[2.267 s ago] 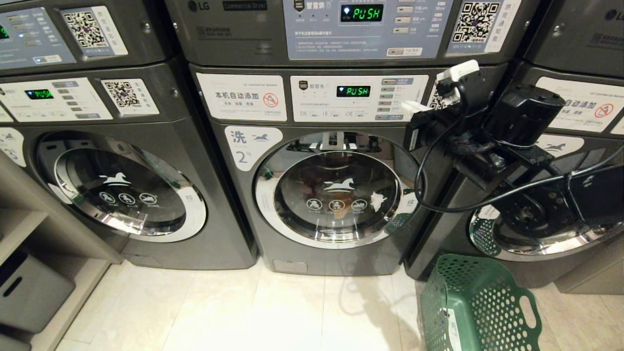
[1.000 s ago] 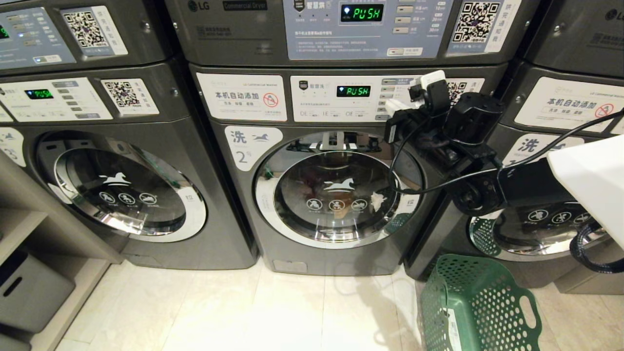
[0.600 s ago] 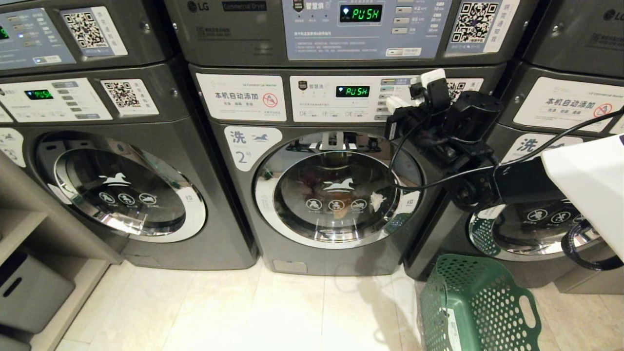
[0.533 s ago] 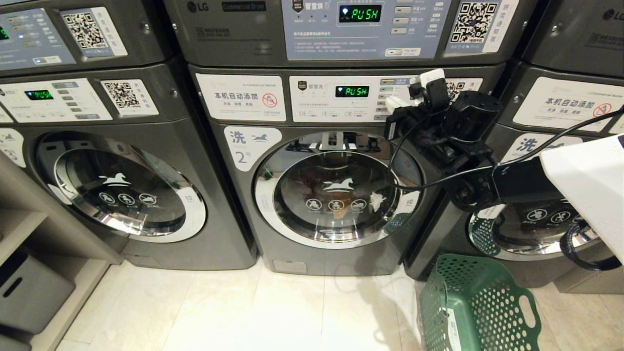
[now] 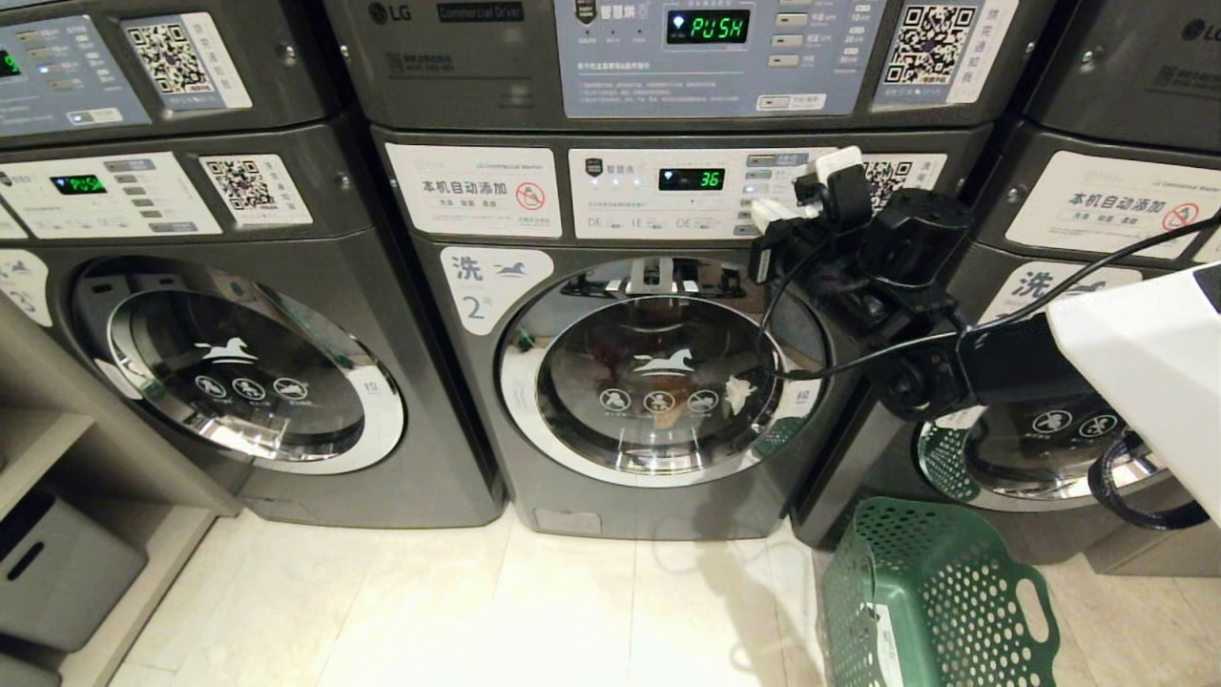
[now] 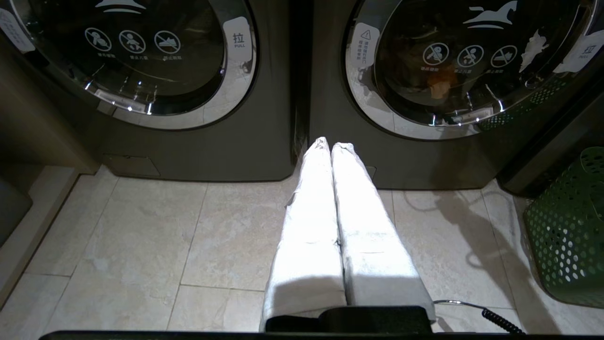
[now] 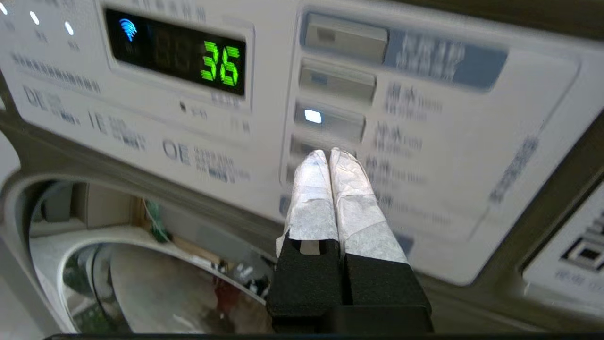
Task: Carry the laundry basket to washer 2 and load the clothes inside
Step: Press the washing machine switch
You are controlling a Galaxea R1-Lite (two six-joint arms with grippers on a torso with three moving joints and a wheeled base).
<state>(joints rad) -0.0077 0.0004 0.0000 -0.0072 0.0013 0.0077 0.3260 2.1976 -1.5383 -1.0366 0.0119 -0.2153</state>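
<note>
Head view: washer 2 (image 5: 658, 372) now shows 36 where PUSH stood a moment ago, so a cycle seems chosen; the laundry basket (image 5: 940, 601) sits on the floor at its right corner. Right wrist view: the right gripper (image 7: 329, 158), tips pressed together, touches a button under the lit one. Left wrist view: the left gripper (image 6: 330, 146) hangs closed, empty, and clothes (image 6: 439, 87) show behind the door glass.

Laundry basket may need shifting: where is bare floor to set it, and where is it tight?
Bare tiled floor lies before washer 2, left of the laundry basket. It is tight at washer 2's button panel, where the shut right gripper sits.
</note>
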